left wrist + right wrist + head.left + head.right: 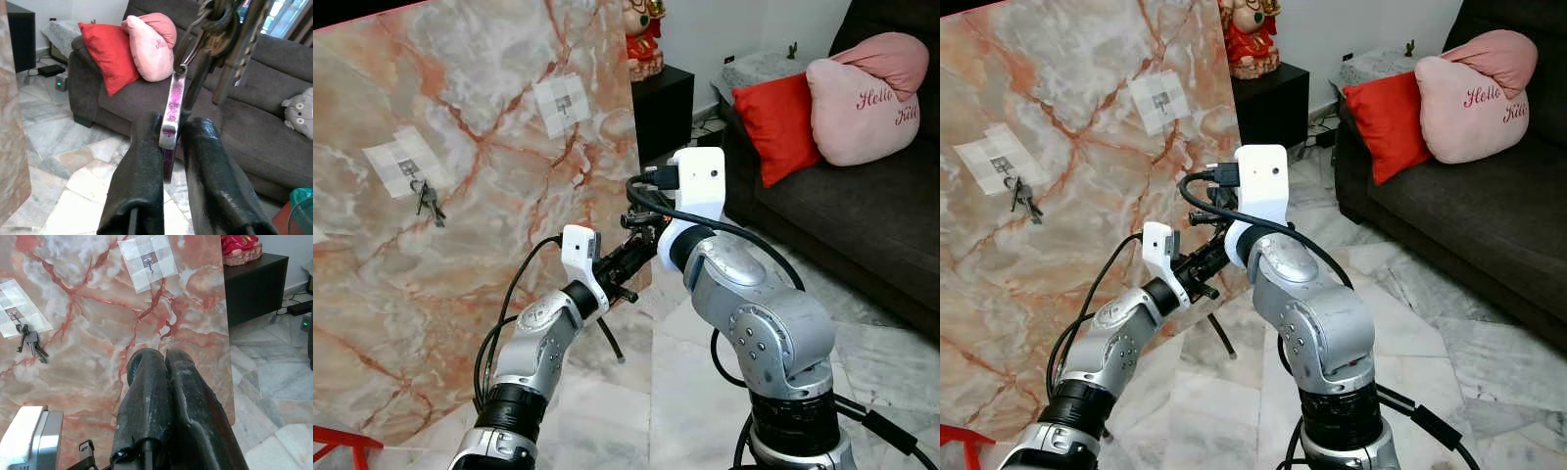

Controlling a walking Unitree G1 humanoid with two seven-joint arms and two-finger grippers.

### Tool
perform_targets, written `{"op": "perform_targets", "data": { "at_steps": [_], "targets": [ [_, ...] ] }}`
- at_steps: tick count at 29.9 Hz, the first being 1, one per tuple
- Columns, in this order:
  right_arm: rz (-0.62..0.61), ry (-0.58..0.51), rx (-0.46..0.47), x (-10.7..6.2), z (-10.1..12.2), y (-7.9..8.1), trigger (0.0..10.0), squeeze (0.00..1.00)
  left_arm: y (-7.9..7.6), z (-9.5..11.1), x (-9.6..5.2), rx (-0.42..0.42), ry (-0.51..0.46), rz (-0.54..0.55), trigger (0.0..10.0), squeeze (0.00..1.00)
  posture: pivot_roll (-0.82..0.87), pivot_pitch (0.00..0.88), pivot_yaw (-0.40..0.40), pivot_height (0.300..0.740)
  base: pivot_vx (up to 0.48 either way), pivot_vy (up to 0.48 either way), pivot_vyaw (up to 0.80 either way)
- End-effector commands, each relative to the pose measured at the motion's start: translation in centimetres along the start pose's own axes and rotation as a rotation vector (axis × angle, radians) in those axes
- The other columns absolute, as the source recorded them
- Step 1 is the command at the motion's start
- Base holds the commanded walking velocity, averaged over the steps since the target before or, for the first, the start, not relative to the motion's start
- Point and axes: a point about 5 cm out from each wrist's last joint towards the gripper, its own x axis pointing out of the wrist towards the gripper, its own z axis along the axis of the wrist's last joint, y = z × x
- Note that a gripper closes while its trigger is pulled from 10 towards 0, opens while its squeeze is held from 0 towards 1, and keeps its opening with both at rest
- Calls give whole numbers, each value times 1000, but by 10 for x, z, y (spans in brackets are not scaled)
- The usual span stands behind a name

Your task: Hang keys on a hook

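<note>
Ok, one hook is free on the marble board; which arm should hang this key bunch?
Right. The right pincer already grips the key bunch; the left pincer is open around its tag. Aim for the free hook.

Two silver jointed arms with white wrist boxes (pixel 699 182), looping black cables (pixel 509 304), and glossy black fingers (pixel 139 181).

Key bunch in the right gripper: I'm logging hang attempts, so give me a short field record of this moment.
held item: key bunch, with a purple tag
holder: right gripper; the left is open around the tag
right gripper: shut, holding the key bunch, pointed at the marble panel
free hook: on the upper taped patch
taken hook: with hung keys
background: sofa, red cushion, pink cushion
</note>
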Motion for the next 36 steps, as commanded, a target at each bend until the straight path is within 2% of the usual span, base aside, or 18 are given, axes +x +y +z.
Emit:
{"op": "perform_targets", "data": {
  "at_steps": [1,18,19,20,21,26,27,28,31,34,36],
  "targets": [
    [71,-58,49,-2,13,22,10000,0,1,6,-2,6,-16,-9,0,0,23,37,87,740,0,0,0],
    [28,-48,18,1,8,12,10000,0,-2,3,-5,40,36,-49,0,0,28,37,89,740,0,0,0],
    [21,-46,15,1,7,10,10000,698,-2,3,-6,42,39,-50,0,0,28,37,89,740,0,0,0],
    [21,-46,15,1,7,10,10000,698,-2,3,-6,42,39,-50,0,0,28,37,89,740,0,0,0],
    [14,-44,13,1,6,8,10000,1000,-2,3,-6,42,43,-51,0,0,28,37,89,740,0,0,0],
    [7,-15,-12,3,-2,2,10000,1000,0,1,-9,52,66,-55,0,0,34,38,88,740,0,0,0],
    [6,-6,-41,3,-4,0,10000,737,0,0,-10,57,73,-55,0,0,34,38,88,740,0,0,0],
    [0,-1,-78,3,-5,-2,10000,0,0,-1,-10,60,79,-56,0,0,34,38,88,740,0,0,0],
    [-26,3,-117,3,-6,-10,10000,0,1,-2,-13,66,94,-60,0,0,33,39,90,740,0,0,0],
    [-77,8,-214,4,-7,-22,10000,0,1,-5,-17,113,150,-92,0,0,36,40,93,740,0,0,0],
    [-85,7,-234,4,-7,-24,10000,0,0,-5,-19,130,167,-105,0,0,36,40,93,740,0,0,0]
  ]
}}
